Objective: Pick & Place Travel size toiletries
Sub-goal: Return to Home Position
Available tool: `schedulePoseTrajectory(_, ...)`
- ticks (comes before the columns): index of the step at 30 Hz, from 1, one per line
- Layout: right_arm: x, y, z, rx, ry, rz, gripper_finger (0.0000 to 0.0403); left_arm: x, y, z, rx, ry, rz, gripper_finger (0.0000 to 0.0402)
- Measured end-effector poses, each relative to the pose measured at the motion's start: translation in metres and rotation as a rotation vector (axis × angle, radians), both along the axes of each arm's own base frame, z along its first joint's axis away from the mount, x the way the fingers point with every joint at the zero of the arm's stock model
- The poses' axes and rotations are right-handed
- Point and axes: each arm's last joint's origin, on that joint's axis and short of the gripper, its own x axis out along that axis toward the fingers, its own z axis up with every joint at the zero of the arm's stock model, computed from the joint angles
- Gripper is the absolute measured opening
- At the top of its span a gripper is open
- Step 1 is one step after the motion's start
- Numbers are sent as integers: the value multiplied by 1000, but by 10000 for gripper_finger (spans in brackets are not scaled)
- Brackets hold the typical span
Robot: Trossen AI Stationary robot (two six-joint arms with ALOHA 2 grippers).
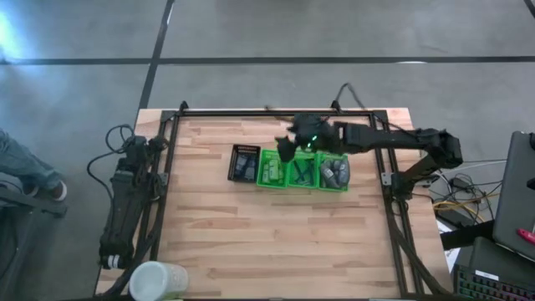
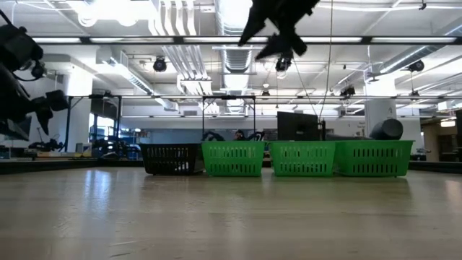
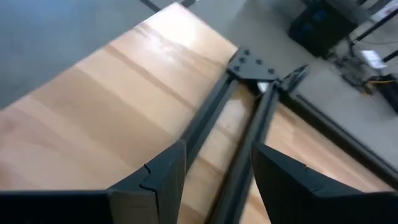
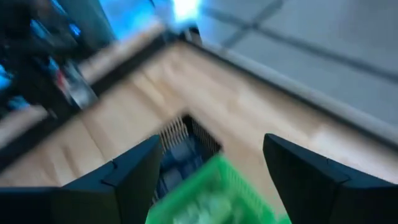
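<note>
Jaws of the right gripper stand released and empty, high above the green baskets. Toiletries lie inside these on the table. Left gripper waits at the table's left edge, jaws apart.

I can read no text, label, brand, number or sign. There is none on the green baskets or the black basket below my right gripper. There is none on the wooden table ahead of my left gripper.
</note>
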Motion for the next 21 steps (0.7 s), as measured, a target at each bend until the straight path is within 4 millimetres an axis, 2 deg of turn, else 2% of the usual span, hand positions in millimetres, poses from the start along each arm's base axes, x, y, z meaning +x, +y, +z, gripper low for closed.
schedulePoseTrajectory(5,-14,-4,48,-85,-127,23,258,1,1,-2,-7,-15,-22,186)
schedulePoseTrajectory(10,-22,-2,77,-102,-205,27,240,1,1,-2,-13,-14,-22,186)
schedulePoseTrajectory(13,-33,-2,100,-214,-182,132,231,1,1,-2,-13,-13,-21,186)
schedulePoseTrajectory(15,-44,0,105,-246,-194,227,226,1,1,-2,-16,-13,-21,186)
schedulePoseTrajectory(17,-50,3,99,-350,-208,366,222,1,1,-2,-16,-12,-20,186)
schedulePoseTrajectory(21,-74,-22,74,-568,-350,615,215,1,1,-2,-17,-12,-20,186)
